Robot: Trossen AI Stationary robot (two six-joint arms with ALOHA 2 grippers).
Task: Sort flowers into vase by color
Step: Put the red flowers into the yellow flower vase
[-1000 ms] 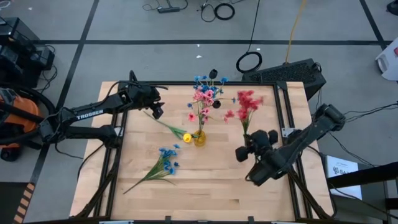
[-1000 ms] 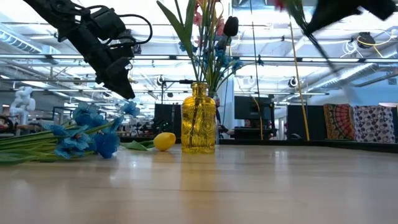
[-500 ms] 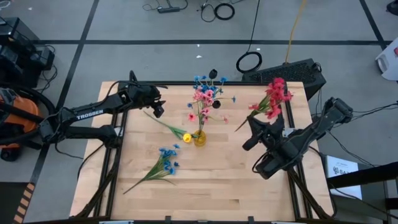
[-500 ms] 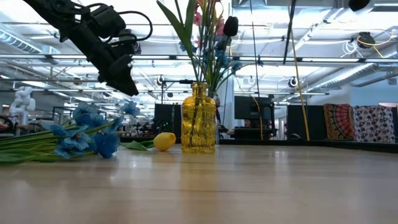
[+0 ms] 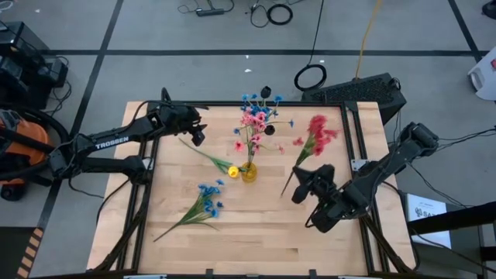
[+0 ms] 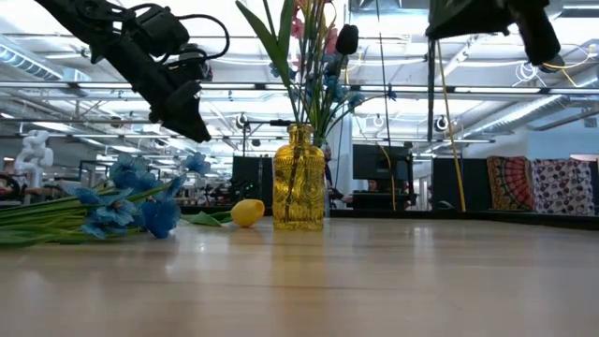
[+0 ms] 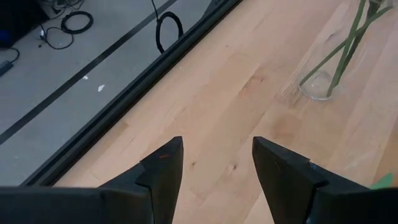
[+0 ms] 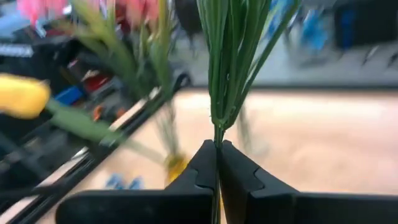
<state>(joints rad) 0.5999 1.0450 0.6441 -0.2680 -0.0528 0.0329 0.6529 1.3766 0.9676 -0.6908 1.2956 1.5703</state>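
Aloft over the bench (image 5: pixel 256 232), the right gripper (image 8: pixel 216 163) has its jaws pinched tight on the stem of the red flower spray (image 5: pixel 316 133), carrying it clear of the wood with the blooms slanting up and away from the arm. Lifting it high looks deliberate: the stem far outreaches the short yellow vase (image 5: pixel 249 172), so it would have to enter from above. That vase stands near the bench's middle, in front of a clear one holding a blue bunch (image 5: pixel 256 99), and already holds the pink flowers, whose spread stems crowd the mouth and may block the newcomer. The red spray is to the vase's right in the high view, near but apart.

Across the bench, the left gripper (image 7: pixel 216 163) hangs above the far left corner with jaws half open and nothing between them. Below it lies a yellow flower (image 5: pixel 232 170) just beside the vase, its stem trailing toward the left arm. A second blue bunch (image 5: pixel 208 197) lies flat nearer the front, unsorted.
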